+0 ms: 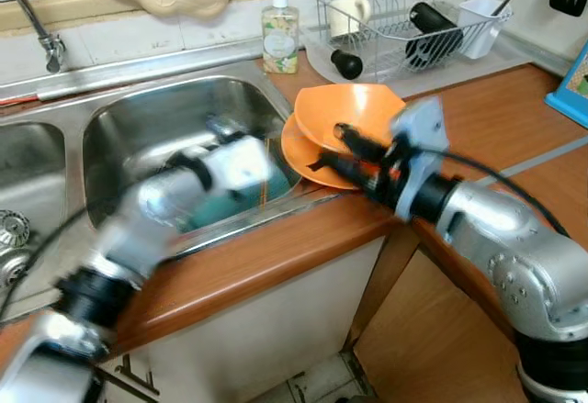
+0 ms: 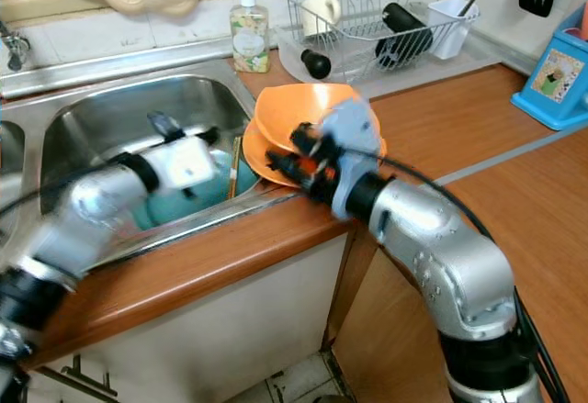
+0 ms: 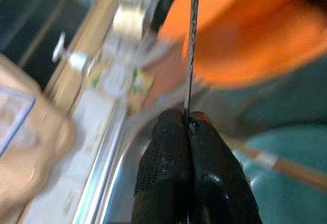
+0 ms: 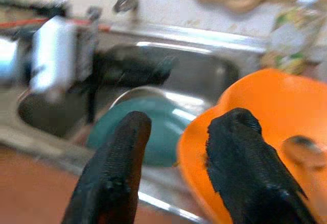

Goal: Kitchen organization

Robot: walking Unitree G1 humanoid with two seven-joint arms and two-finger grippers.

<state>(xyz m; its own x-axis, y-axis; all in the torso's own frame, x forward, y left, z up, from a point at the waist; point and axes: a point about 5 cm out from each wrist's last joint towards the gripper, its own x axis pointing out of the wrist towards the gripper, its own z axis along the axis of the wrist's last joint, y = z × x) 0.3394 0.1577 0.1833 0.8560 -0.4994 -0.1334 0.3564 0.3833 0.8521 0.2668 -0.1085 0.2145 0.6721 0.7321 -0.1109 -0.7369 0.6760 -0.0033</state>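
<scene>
A: Where are the dishes right now?

B: Two orange plastic bowls (image 1: 354, 123) sit stacked and tilted on the wooden counter (image 1: 514, 137), right at the rim of the stainless steel sink (image 1: 138, 128). A round teal plate (image 4: 153, 127) lies down in the basin.

A: And the right gripper (image 4: 176, 147)?

B: Its fingers are spread apart, one on each side of the orange bowls' near rim, not yet closed on it. I'd say it's lining up to pinch that rim, probably because the tilt leaves the edge raised and easy to reach.

A: The left gripper (image 3: 190, 127)?

B: It reaches over the basin, fingers pressed tight together on a thin dark metal blade or strip (image 3: 193, 45) that stands edge-on to the wrist camera. What the thing is, I can't tell.

A: Where would things go?

B: Likely the white wire dish rack (image 1: 404, 17) behind, beside the clear soap dispenser bottle (image 1: 280, 31).
</scene>
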